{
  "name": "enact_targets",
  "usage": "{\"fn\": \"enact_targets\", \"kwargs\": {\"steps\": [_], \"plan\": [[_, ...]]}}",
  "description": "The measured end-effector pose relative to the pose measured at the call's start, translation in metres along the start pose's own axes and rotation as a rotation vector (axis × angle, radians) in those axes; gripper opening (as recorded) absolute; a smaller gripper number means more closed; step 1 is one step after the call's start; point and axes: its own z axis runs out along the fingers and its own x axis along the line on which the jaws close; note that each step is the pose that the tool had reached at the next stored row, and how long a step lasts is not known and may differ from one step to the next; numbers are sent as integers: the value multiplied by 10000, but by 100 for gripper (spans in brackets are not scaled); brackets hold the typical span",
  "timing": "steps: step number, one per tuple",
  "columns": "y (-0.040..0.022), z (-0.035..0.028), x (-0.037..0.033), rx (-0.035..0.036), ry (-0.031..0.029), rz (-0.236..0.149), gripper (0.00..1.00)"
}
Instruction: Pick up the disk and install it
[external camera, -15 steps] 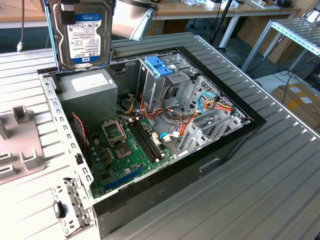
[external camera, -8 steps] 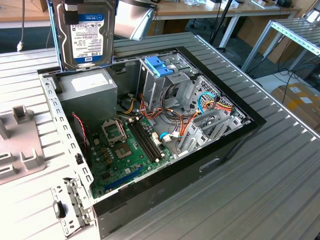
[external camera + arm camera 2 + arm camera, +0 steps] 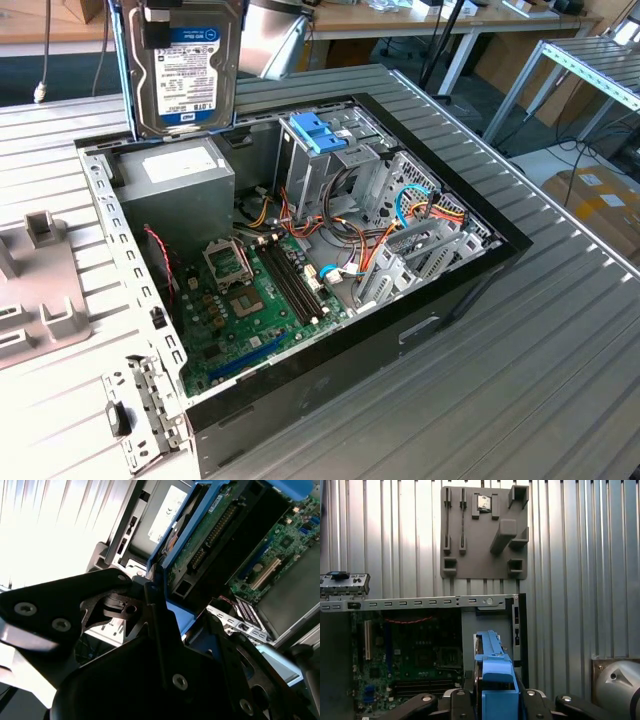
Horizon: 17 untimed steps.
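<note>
The disk (image 3: 187,70) hangs with its long axis upright and its label facing the exterior camera. It is above the far corner of the open computer case (image 3: 320,365), on the exterior view's left, over the grey power supply (image 3: 175,185). The gripper (image 3: 497,696) is closed on the disk's blue end from above. The drive cage (image 3: 325,170) lies lower, toward the exterior view's right.

You see the disk (image 3: 185,65), a flat dark rectangular metal drive between bright blue plastic side rails. It is upright in the air above the open computer case (image 3: 300,375), with its labelled face toward the exterior view.
</note>
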Motion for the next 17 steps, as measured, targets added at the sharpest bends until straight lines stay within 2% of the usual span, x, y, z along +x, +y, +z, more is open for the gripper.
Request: {"fn": "enact_targets", "kwargs": {"steps": [17], "plan": [[-221,2,-6,-10,1,0,37]]}}
